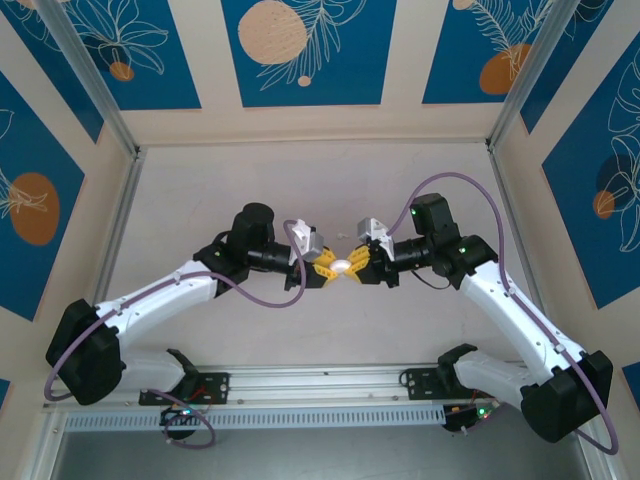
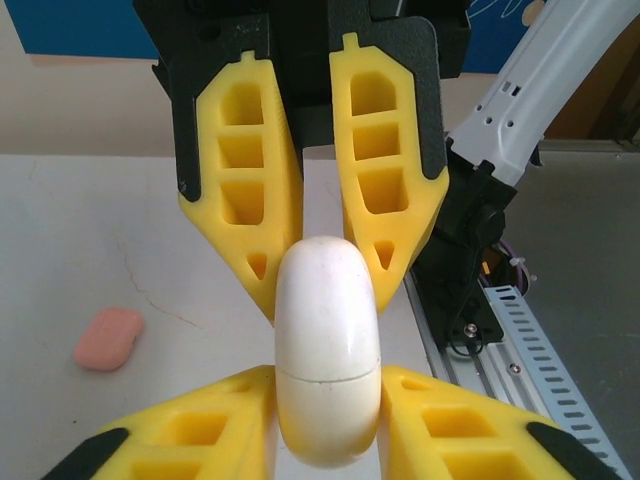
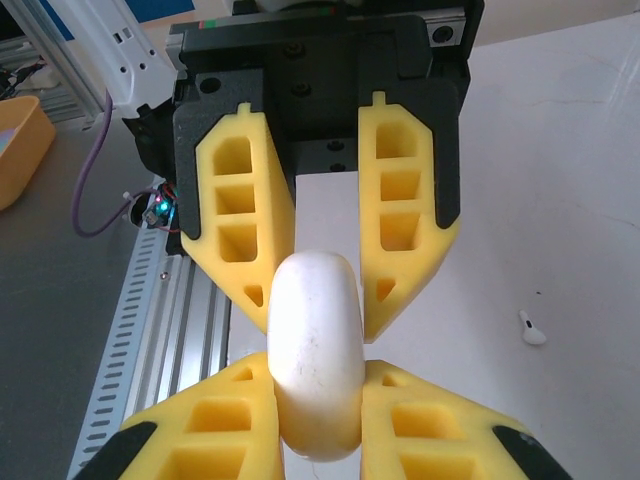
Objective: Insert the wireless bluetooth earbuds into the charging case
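Observation:
A closed white charging case (image 1: pixel 342 266) with a seam round its middle hangs above the table between both grippers. My left gripper (image 1: pixel 330 269) is closing on one end of it (image 2: pixel 328 330); in the left wrist view its yellow fingers (image 2: pixel 205 425) are on both sides. My right gripper (image 1: pixel 356 265) is shut on the other end (image 3: pixel 315 340), its fingers (image 3: pixel 440 425) flat against the case. The two grippers face each other, fingertips almost meeting. One white earbud (image 3: pixel 531 328) lies on the table behind the held case.
A salmon-pink case (image 2: pixel 108 338) lies closed on the white table (image 1: pixel 300 190), left of the grippers in the left wrist view. The slotted metal rail (image 1: pixel 320 385) runs along the near edge. A yellow bin (image 3: pixel 20 145) stands off the table.

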`<state>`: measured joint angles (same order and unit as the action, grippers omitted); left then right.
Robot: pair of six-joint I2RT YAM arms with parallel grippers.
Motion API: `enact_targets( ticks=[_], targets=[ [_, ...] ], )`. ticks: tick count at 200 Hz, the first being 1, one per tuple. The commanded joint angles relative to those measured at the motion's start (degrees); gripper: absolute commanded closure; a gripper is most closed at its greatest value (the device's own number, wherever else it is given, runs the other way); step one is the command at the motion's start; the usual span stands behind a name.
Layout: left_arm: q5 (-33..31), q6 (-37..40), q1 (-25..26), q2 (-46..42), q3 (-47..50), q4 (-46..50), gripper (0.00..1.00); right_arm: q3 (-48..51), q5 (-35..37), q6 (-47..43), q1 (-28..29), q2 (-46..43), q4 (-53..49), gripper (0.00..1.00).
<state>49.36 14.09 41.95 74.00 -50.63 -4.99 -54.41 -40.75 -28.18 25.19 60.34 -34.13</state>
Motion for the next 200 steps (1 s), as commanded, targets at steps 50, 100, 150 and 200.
enact_targets(
  ticks=[50, 100, 150, 200],
  targets=[
    [1.61, 1.36, -0.39, -0.21, -1.60, 2.06, 0.82, -0.58, 0.94, 2.24, -0.52, -0.30, 2.01, 0.61],
    [1.48, 2.17, -0.41, -0.86, -1.10, 3.06, 0.83, 0.39, 0.62, 6.36, -4.12, -0.59, 5.75, 0.61],
    [0.92, 1.65, -0.48, -1.09, -0.56, 2.16, 0.84, 1.50, -0.60, 10.14, -7.47, 0.13, 8.53, 0.61],
    [-2.86, -4.54, -3.06, -1.29, 4.28, -6.98, 0.84, 1.24, -0.87, 16.14, -9.75, 0.25, 10.12, 0.59]
  ],
)
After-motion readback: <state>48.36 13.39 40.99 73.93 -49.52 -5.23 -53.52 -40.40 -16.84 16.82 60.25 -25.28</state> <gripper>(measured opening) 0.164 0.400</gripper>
